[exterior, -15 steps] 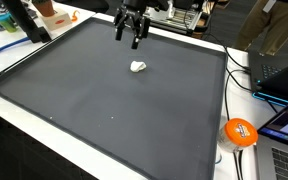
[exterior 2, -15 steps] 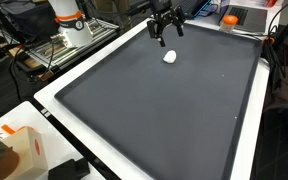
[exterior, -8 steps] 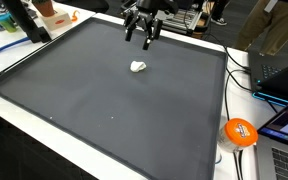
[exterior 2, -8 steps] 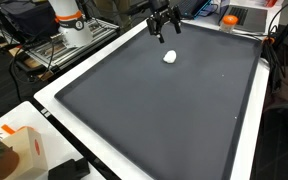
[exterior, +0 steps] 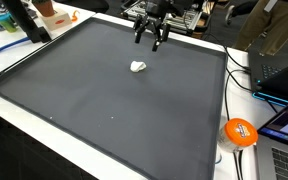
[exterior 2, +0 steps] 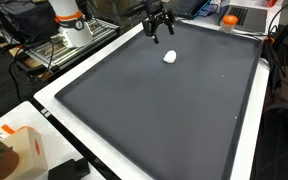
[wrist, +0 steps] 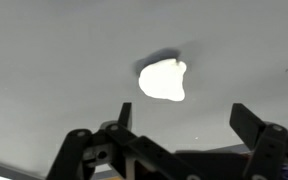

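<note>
A small white crumpled lump (exterior: 137, 67) lies on the dark grey mat (exterior: 104, 100); it also shows in an exterior view (exterior 2: 169, 57) and in the wrist view (wrist: 163, 79). My gripper (exterior: 148, 40) hangs in the air above the mat's far part, beyond the lump and apart from it. In an exterior view the gripper (exterior 2: 155, 32) is up and left of the lump. In the wrist view the two fingers (wrist: 184, 125) stand wide apart with nothing between them. The gripper is open and empty.
The mat has a dark grey border (exterior: 44, 110). A jar with an orange lid (exterior: 240, 131) and laptops (exterior: 280, 80) are beside the mat. An orange and white robot base (exterior 2: 69, 22) and a cardboard box (exterior 2: 19, 150) stand off the mat.
The gripper has moved down and sideways over the mat's far part. It stays open. The lump has not moved.
</note>
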{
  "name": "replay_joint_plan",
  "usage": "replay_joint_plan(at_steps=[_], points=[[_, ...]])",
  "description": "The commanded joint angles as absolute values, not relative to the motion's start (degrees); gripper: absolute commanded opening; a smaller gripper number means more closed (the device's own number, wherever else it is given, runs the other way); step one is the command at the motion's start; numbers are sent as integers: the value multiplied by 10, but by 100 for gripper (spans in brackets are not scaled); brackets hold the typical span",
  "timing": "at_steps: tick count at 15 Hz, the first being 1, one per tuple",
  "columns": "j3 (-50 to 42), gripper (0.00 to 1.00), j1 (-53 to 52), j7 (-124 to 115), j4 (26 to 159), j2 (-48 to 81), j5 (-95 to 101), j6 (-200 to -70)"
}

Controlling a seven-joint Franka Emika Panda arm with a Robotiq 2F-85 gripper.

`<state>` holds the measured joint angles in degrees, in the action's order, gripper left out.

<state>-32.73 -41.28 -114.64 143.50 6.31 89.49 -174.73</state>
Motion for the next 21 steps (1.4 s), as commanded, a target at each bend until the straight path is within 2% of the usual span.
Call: replay_joint_plan(at_steps=[1, 11, 21], points=[[-327, 100, -413, -1146, 1433, 63, 895, -1747], [-314, 100, -428, -1252, 1420, 76, 958, -1727], [-268, 100, -453, -1534, 1420, 99, 1160, -1592]])
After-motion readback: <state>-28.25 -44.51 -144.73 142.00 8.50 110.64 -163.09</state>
